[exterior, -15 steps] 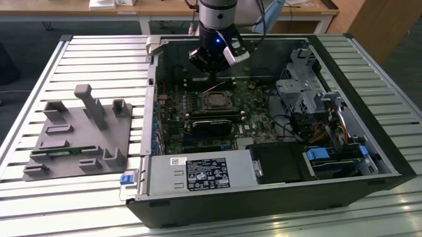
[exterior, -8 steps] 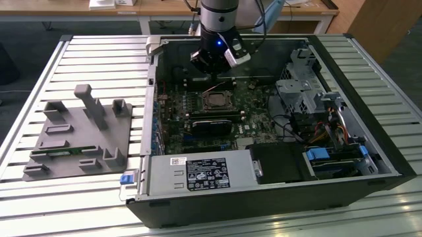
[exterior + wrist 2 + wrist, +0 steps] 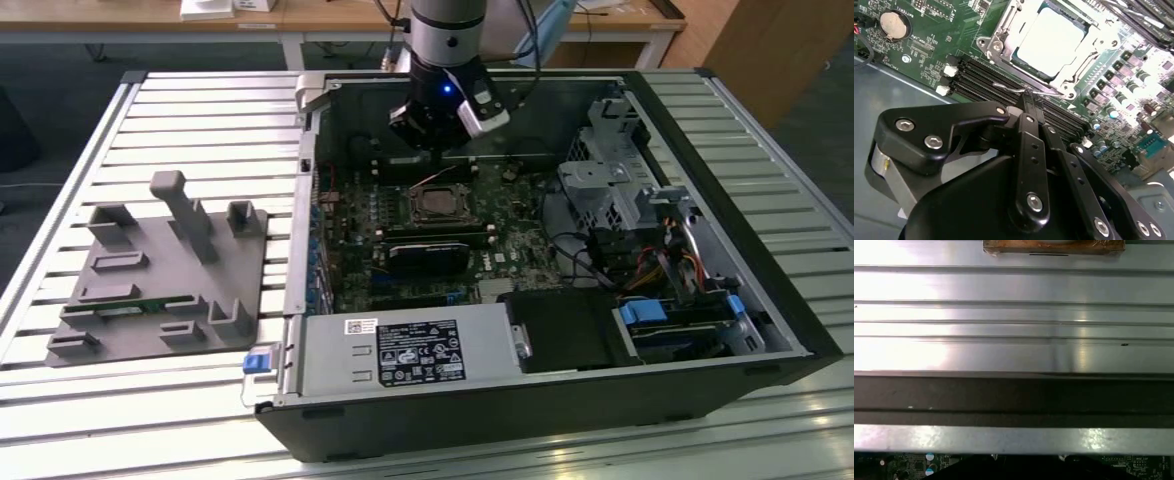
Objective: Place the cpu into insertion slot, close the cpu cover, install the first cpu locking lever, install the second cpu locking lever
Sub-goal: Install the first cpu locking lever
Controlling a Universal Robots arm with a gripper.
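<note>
The cpu (image 3: 1051,40) is sitting in the insertion slot (image 3: 438,205), with the cpu cover (image 3: 1004,37) lying closed over it. In the exterior view, the gripper (image 3: 1027,100) is hovering at the slot's 12 o'clock edge. Its fingers are drawn narrowly together, with the tips meeting a thin wire locking lever (image 3: 1009,87).

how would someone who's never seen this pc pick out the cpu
Look inside the open black computer case at the green circuit board. Near its middle sits a silver square metal frame; the cpu is the flat pale silver square chip showing through its window, unlike the long narrow black memory slots alongside.
</note>
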